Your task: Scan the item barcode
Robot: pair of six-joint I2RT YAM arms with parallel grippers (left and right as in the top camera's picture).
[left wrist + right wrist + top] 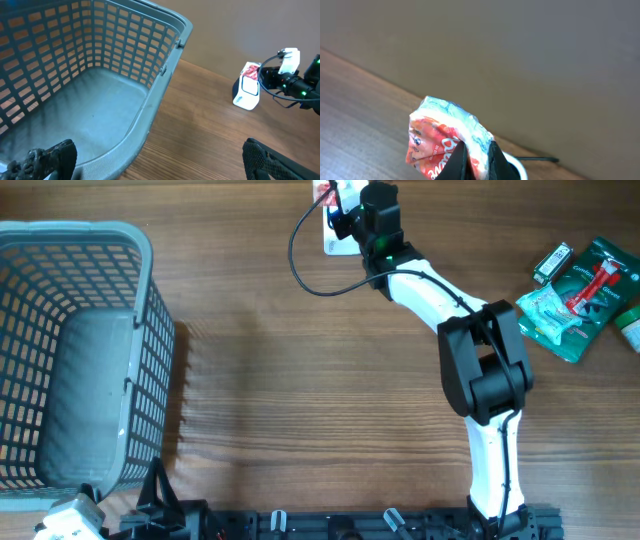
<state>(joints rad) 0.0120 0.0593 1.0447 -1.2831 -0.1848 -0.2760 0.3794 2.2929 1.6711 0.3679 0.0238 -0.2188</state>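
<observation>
The item is a crumpled red, white and pale-blue snack packet [437, 142]. My right gripper [475, 161] is shut on its lower edge, and the packet sticks up between the two black fingers. In the overhead view the right gripper [345, 208] reaches to the table's far edge and holds the packet [323, 192] just over the white barcode scanner [336, 240]. From the left wrist view the packet [251, 71] sits right above the scanner [247, 93]. My left gripper [160, 167] stands wide open and holds nothing, beside the basket's near corner.
A large grey mesh basket [140, 380] fills the left side of the table, its rim [170, 55] close to my left fingers. Green and white packaged items [585, 290] lie at the right edge. A black cable [300, 270] loops from my right gripper.
</observation>
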